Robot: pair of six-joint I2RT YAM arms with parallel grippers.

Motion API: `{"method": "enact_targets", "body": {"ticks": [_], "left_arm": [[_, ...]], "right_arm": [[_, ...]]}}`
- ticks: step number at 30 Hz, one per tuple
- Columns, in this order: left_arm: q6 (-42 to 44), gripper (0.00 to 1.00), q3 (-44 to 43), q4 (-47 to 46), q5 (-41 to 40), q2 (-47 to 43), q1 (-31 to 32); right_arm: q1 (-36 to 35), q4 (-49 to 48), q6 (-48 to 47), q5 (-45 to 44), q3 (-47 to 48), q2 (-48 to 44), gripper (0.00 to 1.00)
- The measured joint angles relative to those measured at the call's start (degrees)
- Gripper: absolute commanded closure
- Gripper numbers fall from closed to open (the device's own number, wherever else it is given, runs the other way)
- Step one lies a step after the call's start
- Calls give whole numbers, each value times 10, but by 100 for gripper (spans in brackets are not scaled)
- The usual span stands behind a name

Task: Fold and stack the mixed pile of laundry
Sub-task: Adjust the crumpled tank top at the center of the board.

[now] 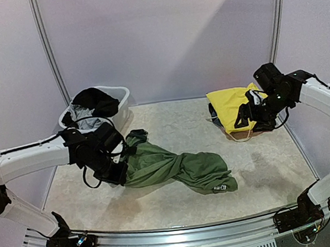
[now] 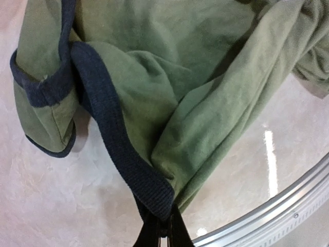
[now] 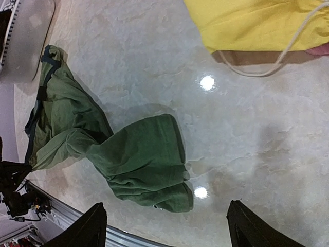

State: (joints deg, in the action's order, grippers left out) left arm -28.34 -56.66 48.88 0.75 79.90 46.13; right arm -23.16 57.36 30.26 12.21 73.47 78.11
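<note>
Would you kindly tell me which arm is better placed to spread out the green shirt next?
Left: the left gripper already pinches the shirt by its navy trim. The right gripper hangs open by the yellow garment, apart from the shirt.

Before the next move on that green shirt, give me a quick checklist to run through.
1. Left claw shut on the navy trim of the green shirt: ok.
2. Shirt flat for folding: not ok, twisted and bunched.
3. Right claw free: ok, open and empty.
4. Yellow garment apart from the shirt: ok.
5. Shirt's front facing up: cannot tell.
</note>
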Motion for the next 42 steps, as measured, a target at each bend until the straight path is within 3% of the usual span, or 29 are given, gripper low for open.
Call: {"method": "enact_targets", "body": {"ticks": [6,13,25,35,42], "left_arm": [[-76,100,66,-1,-54,-9,23],[-157,100,145,-15,-85,-4,33],[-166,100,114,-29,-102,51,41],[-168,100,111,-33,-104,53,41],[-168,100,109,-46,-104,66,41]], "right_arm": [[-74,-34,5,3,42,112,19],[-102,-73,5,6,119,242,20],[-133,-106,6,52,240,448,29],[-146,-99,3,85,272,489,54],[-165,-91,-6,103,270,494,82]]}}
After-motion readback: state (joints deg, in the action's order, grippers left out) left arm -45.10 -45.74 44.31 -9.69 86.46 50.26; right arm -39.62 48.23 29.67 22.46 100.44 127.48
